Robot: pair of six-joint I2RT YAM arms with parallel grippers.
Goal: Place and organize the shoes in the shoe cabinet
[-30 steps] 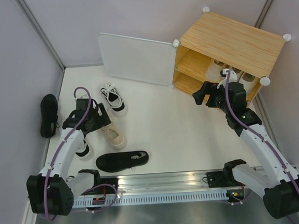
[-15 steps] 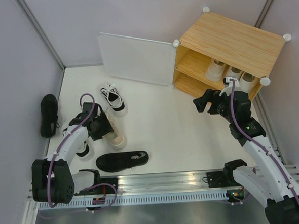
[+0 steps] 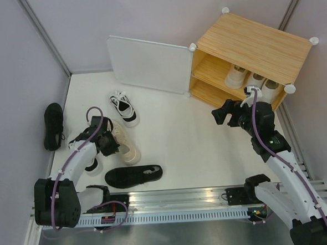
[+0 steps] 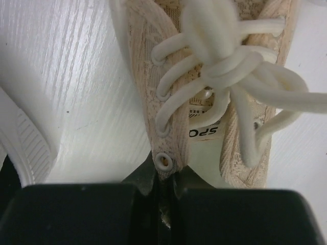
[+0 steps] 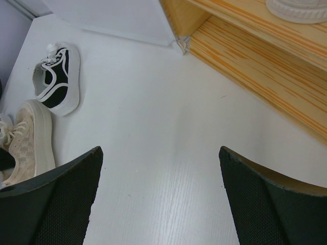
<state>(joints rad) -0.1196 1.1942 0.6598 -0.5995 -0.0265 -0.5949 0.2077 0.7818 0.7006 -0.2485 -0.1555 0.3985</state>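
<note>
3 shoes [image 3: 255, 81] in cabinet [image 3: 253, 42], loose shoes [image 3: 124, 108] left

This is a robotics lab test cell. Plain pale lilac partition panels [image 3: 10, 65], joined by grey metal corner posts [image 3: 44, 38], box in a white desk [image 3: 175, 138]. A slotted aluminium rail [image 3: 179, 199] along the desk's near edge carries two white-and-black robot arms [image 3: 71, 161] trailing purple cables [image 3: 254, 117].

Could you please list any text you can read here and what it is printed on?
"SPO": on the insole of the beige shoe, the rest hidden by laces.
"DES": smaller line just above, partly hidden, uncertain.
Nothing else is legible in any view.
</note>
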